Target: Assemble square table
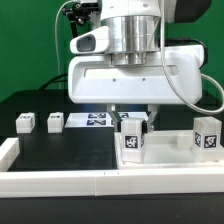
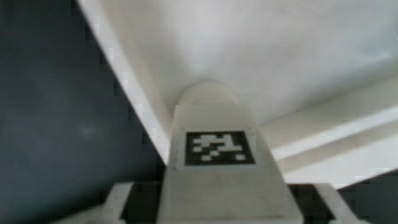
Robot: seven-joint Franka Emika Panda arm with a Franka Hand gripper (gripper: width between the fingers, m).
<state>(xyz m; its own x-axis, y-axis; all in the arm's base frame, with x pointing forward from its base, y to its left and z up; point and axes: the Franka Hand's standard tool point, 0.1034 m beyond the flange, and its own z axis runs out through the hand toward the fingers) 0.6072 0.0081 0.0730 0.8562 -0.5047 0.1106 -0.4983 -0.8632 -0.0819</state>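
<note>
Square table's short white plastic leg (image 2: 217,110), with its black-and-white tag, sits between the jaws of the two-finger gripper (image 1: 133,125), which are partly closed and seem to press on both its sides. It stands upright at a corner of the large white square plastic panel (image 1: 172,155). I judge it light, stiff and smooth, so it may slip; the flat sides give the best hold. A second leg (image 1: 207,136) stands at the exterior view's right, and two more legs (image 1: 24,122) lie well apart on the black table (image 1: 60,150)
</note>
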